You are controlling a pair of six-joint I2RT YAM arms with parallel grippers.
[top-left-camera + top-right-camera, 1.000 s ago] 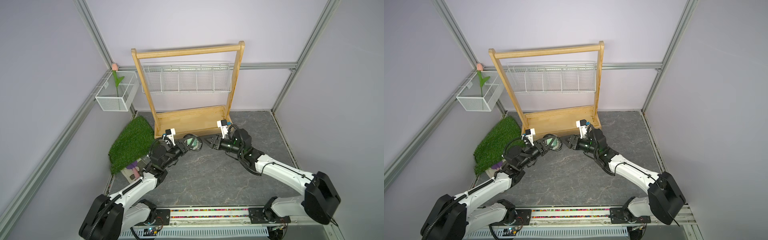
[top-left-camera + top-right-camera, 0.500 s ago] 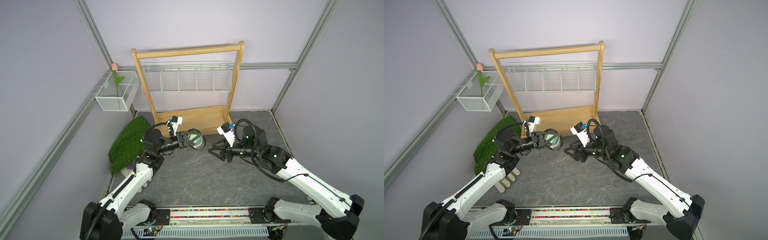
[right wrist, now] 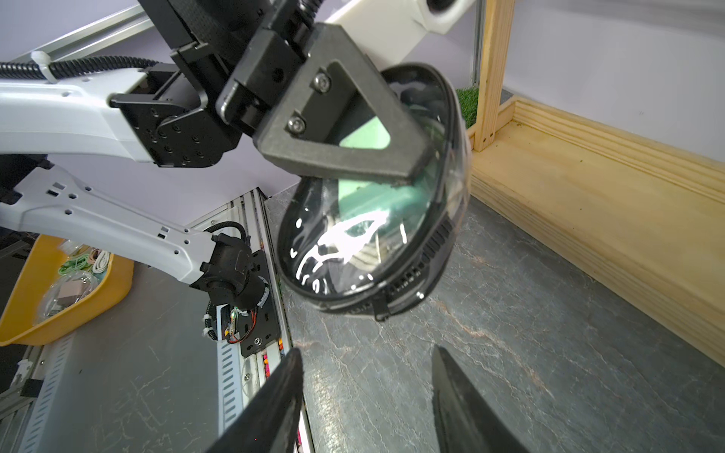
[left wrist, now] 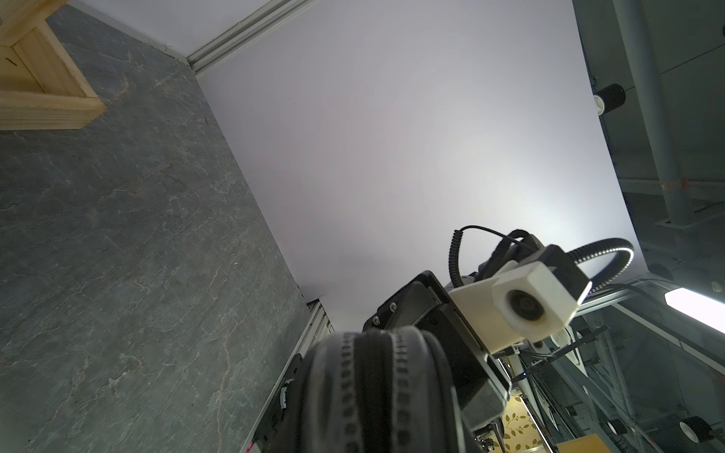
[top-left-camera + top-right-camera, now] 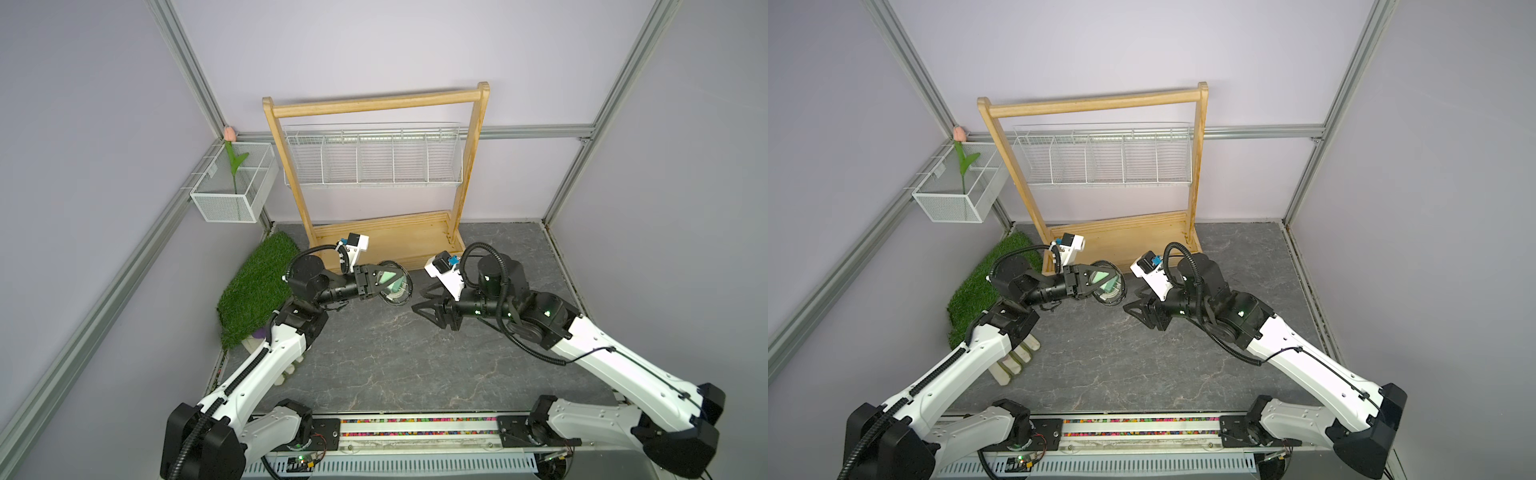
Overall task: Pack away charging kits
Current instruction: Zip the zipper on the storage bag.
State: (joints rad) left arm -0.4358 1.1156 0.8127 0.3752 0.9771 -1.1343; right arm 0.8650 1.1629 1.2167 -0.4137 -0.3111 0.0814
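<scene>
Now the left hand grips the clear pouch aloft, charger block inside, and the right hand gapes empty at its four o'clock, likely to pinch the zip pull next.

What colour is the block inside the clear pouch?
Mint green; the block shows best in the right wrist view.

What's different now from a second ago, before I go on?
Both arms rose. The left hand carried the clear pouch higher above the table, mint charger block inside. The right hand drew back from the pouch toward the robot's base. Unchanged: the left hand's grip on the pouch, the right hand open, the wooden rack and the grass mat.
</scene>
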